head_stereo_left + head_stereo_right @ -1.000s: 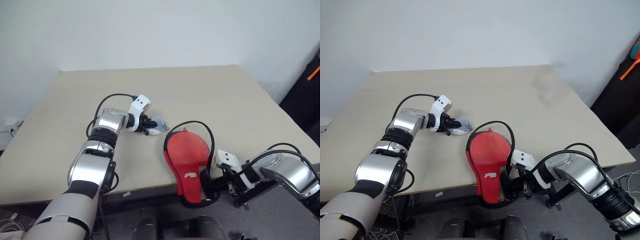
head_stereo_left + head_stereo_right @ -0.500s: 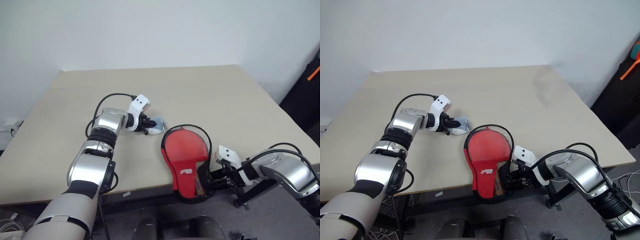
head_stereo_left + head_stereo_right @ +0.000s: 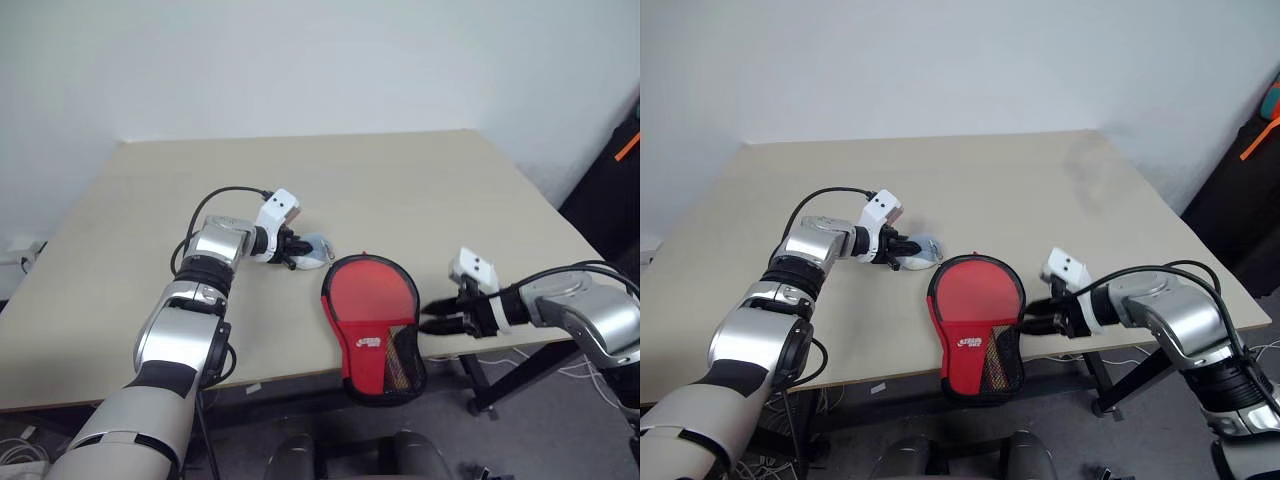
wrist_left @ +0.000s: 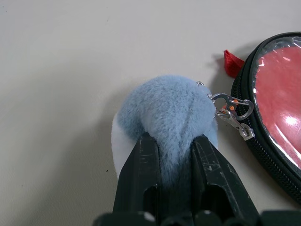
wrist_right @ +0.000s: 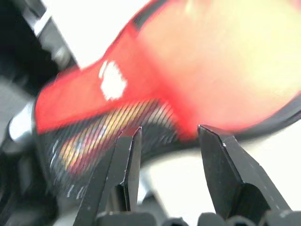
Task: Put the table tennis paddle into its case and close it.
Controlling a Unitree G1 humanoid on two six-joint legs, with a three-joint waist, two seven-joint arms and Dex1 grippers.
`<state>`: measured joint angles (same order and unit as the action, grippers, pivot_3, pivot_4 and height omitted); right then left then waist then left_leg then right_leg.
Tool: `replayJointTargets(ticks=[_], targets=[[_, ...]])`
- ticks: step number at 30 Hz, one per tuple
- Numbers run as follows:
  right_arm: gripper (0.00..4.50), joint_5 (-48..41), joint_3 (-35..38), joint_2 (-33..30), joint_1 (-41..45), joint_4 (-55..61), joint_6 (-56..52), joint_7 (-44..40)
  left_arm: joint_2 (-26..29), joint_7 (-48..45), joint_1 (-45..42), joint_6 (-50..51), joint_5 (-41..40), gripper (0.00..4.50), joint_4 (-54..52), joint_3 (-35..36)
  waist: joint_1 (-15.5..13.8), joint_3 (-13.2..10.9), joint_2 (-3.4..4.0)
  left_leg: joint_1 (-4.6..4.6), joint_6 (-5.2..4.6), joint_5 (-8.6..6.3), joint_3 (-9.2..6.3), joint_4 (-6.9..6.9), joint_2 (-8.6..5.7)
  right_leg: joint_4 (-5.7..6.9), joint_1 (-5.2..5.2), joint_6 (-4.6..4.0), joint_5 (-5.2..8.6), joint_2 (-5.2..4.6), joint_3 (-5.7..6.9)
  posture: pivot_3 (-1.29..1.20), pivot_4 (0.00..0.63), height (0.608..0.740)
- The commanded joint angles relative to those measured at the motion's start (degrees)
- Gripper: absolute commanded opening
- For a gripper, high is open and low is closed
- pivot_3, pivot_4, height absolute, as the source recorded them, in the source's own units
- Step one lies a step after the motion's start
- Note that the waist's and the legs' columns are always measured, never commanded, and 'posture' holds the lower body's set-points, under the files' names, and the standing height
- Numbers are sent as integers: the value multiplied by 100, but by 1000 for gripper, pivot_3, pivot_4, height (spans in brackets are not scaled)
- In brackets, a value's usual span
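The paddle-shaped black-edged pouch with a clear plastic face (image 3: 373, 325) carries a small white logo (image 3: 367, 343), too small to read.

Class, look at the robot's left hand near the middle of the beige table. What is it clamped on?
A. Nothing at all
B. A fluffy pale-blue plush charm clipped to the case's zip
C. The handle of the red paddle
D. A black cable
B: the left hand pinches the fluffy pale-blue plush charm, whose metal clip meets the black-edged paddle-shaped case.

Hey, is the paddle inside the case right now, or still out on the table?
Inside. The table tennis paddle's red face shows through the clear half of the case, within its black zip edging. Whether the zip is fully shut, cannot tell.
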<state>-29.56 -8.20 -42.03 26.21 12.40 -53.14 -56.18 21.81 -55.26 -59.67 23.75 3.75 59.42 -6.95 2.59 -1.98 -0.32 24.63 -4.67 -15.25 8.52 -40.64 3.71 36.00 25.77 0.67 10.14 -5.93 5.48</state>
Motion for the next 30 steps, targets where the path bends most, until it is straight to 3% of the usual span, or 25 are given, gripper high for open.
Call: replayJointTargets(ticks=[1, 6, 11, 19, 30], targets=[[2055, -323, 522, 887, 323, 130, -111, 853, 37, 9, -92, -39, 37, 684, -71, -41, -1, 1, 2, -1, 1, 0, 4, 0, 0, 4, 1, 0, 0, 0, -1, 0, 0, 724], [2055, -10, 230, 2052, 310, -142, -129, 1830, 3, 42, -125, -75, 42, 684, -45, -56, -4, 2, 2, 3, 6, -2, 25, -4, -2, 13, -1, 1, 1, 2, 4, 0, 0, 724], [2055, 431, -162, 2571, 93, -562, 222, 2294, -2, 34, -156, -95, 37, 684, -44, -80, 2, 2, 3, 2, 13, -5, 29, -5, -2, 15, -1, 2, 1, 1, 3, 0, 0, 724], [2055, 1132, -585, 2692, 1, -1455, 571, 2538, 16, 7, -187, -90, 25, 684, -63, -94, 7, 2, 4, 1, 15, -6, 36, -5, -2, 17, 0, 2, 2, 3, 1, 0, 0, 724], [2055, 1418, -1104, 2719, -118, -1612, -243, 2608, -97, 62, -376, -174, -30, 684, 146, -33, 7, 15, 3, -14, 31, -14, 31, -5, 0, 15, -17, 4, 3, 3, 3, 0, 0, 724]])
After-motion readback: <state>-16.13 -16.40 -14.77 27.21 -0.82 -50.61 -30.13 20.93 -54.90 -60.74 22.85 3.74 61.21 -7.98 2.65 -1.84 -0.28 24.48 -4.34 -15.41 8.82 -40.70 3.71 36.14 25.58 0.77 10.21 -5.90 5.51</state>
